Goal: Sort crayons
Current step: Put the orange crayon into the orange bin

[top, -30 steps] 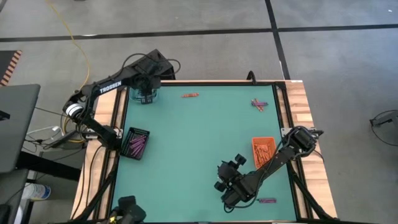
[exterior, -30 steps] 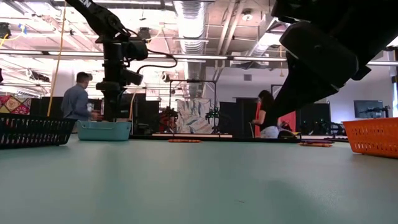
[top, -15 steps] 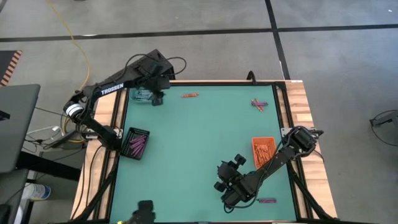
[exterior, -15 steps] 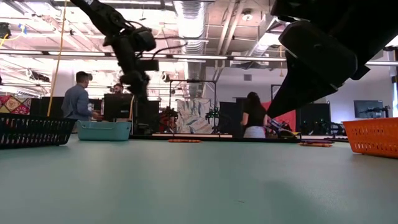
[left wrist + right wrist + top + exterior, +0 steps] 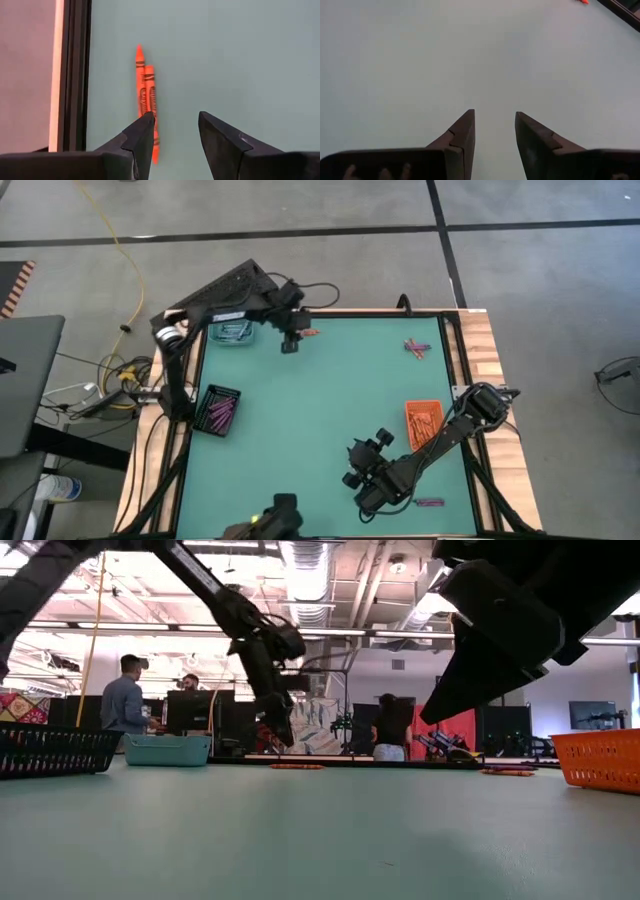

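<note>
Two thin orange-red wax crayons (image 5: 146, 100) lie side by side, touching, on the teal-green table mat (image 5: 320, 410), close to its far edge and the dark frame rail; from above they show as one small orange mark (image 5: 309, 332) just beside the left gripper (image 5: 291, 340). Step in hand, as I judge it: reach and pick these. To do it well, shift the gripper sideways so the pair sits between the fingers rather than under one finger, line the jaws across the sticks' long axis, come down low, pinch mid-length; taking both at once risks one rolling out. Left gripper (image 5: 175, 131) hovers above the mat with fingers spread and nothing between them, one fingertip overlapping the crayons' near end; the arm is stretched along the far edge, wrist tipped down. Right gripper (image 5: 494, 129) hangs over bare mat at the near right, fingers apart, empty, waiting. Other crayons: a purple-and-orange cluster (image 5: 417, 347) at far right, a purple one (image 5: 430, 503) near the front edge. Small rectangular orange tray (image 5: 423, 423) at right, black tray (image 5: 220, 410) holding purple sticks at left, teal tray (image 5: 232, 332) at far left.
</note>
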`<state>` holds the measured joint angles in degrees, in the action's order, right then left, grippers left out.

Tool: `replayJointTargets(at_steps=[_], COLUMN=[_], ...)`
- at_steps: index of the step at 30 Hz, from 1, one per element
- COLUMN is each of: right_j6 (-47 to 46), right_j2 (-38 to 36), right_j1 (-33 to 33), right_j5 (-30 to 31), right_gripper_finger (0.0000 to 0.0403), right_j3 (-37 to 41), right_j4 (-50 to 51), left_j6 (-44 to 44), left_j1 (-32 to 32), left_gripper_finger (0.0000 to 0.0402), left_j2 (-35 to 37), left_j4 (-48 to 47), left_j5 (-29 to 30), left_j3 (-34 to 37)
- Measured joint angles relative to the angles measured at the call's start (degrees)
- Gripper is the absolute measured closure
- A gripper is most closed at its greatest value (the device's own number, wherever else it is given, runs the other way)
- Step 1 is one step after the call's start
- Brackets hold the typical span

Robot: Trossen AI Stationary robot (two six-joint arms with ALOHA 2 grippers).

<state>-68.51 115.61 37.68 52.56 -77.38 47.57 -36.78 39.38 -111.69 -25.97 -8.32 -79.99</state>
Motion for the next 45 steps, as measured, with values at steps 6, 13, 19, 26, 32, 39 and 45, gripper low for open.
replayJointTargets(at_steps=[6,13,19,26,32,39,45], right_j6=[0.1,0.2,1.3,1.7,1.7,2.4,2.5], right_j2=[0.0,0.0,0.0,0.0,0.0,0.0,0.0], right_j1=[0.2,0.2,0.2,0.1,0.1,0.0,-0.2], right_j5=[0.0,0.0,0.0,0.2,0.2,0.6,0.7], right_gripper_finger=[0.0266,0.0266,0.0266,0.0266,0.0266,0.0266,0.0266], right_j3=[0.0,0.0,0.0,0.0,0.0,0.0,0.0], right_j4=[-0.1,0.0,-0.1,0.0,0.0,-0.1,-0.1], left_j6=[-1.5,-1.7,-2.6,-3.1,-3.4,-4.8,-6.7], left_j1=[0.0,0.7,0.7,0.7,0.6,-0.7,-2.3], left_gripper_finger=[0.0258,0.0258,0.0258,0.0258,0.028,0.035,0.0393], left_j2=[-7.6,-11.8,-12.2,-12.2,-12.1,-12.0,-11.9], left_j4=[-7.4,-9.4,-11.5,-12.6,-12.6,-14.8,-14.9], left_j5=[0.9,0.1,-1.3,-1.8,-2.2,-1.4,1.6], left_j3=[-8.7,-12.3,-12.3,-12.3,-10.6,-9.6,-9.6])
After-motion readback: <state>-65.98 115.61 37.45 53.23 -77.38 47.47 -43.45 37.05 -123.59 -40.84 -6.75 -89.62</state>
